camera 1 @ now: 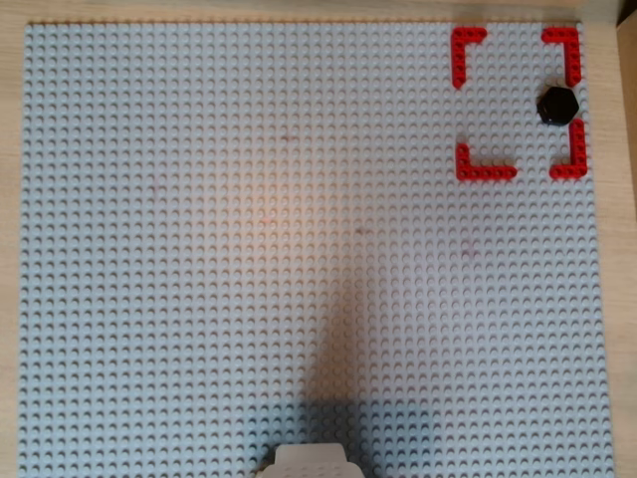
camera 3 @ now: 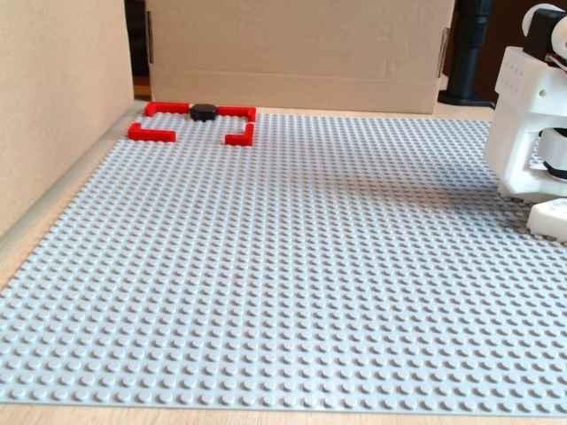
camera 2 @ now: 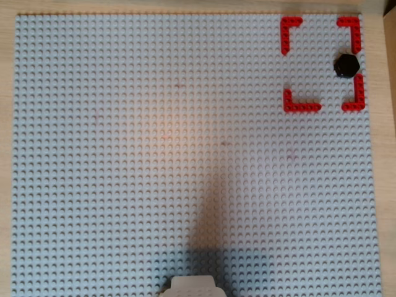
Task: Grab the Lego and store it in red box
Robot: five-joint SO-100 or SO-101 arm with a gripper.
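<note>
We see the Lego (camera 1: pixel 557 105) (camera 2: pixel 346 65) (camera 3: pixel 204 112) flat on the baseplate (camera 1: pixel 299 249), in the gap on the red box's (camera 1: pixel 466 45) (camera 3: pixel 151 133) right side in both overhead views, just touching the lower-right bracket. Hexagonal, no clear long axis. The arm (camera 3: pixel 532 115) sits folded at the fixed view's right edge, well apart. Gripper not shown, so we cannot tell its opening.

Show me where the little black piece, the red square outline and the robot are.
Lego (camera 1: pixel 557 105): an overhead view, its glossy top.
Red box (camera 1: pixel 485 171): an overhead view, lower-left corner bracket.
Robot arm (camera 3: pixel 529 133): fixed view, its white body at the right edge.
</note>
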